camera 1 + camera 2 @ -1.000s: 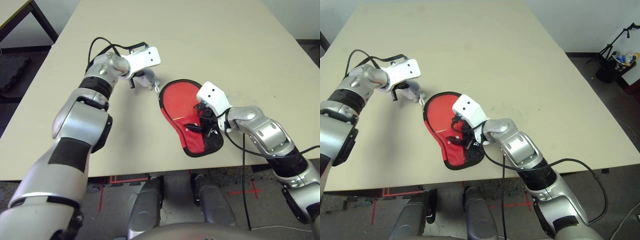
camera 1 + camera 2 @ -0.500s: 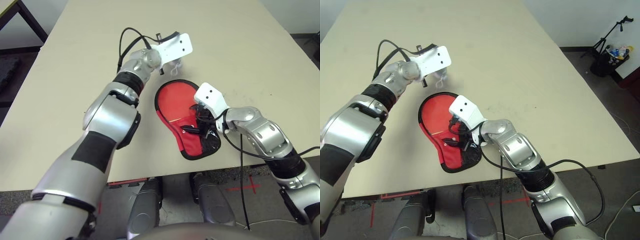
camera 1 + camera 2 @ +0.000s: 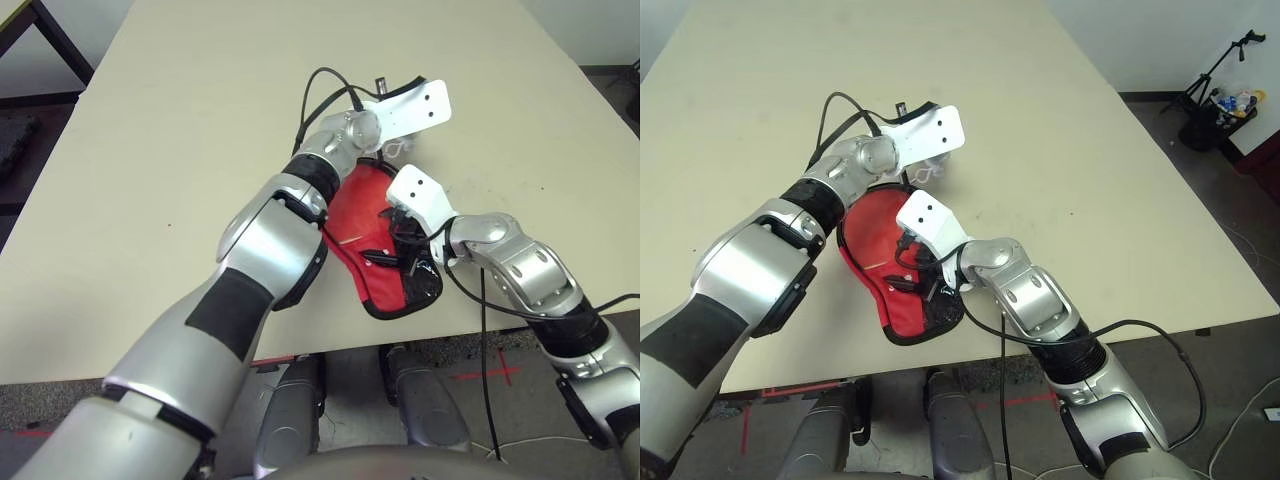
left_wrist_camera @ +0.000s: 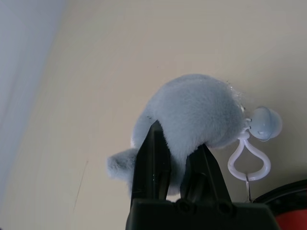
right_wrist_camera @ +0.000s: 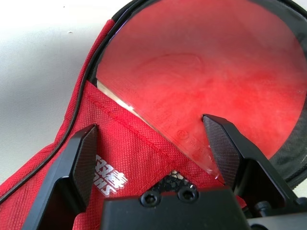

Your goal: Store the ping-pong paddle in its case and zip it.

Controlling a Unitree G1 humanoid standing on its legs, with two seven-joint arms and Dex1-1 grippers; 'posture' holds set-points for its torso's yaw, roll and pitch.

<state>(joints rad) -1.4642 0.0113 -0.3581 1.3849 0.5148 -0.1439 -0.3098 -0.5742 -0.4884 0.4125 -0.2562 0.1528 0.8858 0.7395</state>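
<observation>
The red case [image 3: 362,215] lies near the table's front edge. The ping-pong paddle [image 5: 201,72] lies inside it, its red face bare between the black rim and the logo flap [image 5: 136,158]; its handle is hidden. My left gripper [image 4: 180,143] is shut on a grey-white soft lump [image 4: 196,110] with a white clip, held at the case's far rim [image 3: 396,150]. My right gripper [image 3: 400,240] stands open low over the case's middle, one finger [image 5: 81,158] on each side of the flap's edge.
My left arm [image 3: 300,200] reaches across the case's left side. A black cable [image 3: 480,290] runs along my right forearm. The wide beige table [image 3: 200,120] stretches behind and to both sides. A dark table frame [image 3: 50,40] stands at far left.
My left gripper has swung right with the soft lump, from the case's left side round its far rim to its far right. The right gripper has stayed on the case.
</observation>
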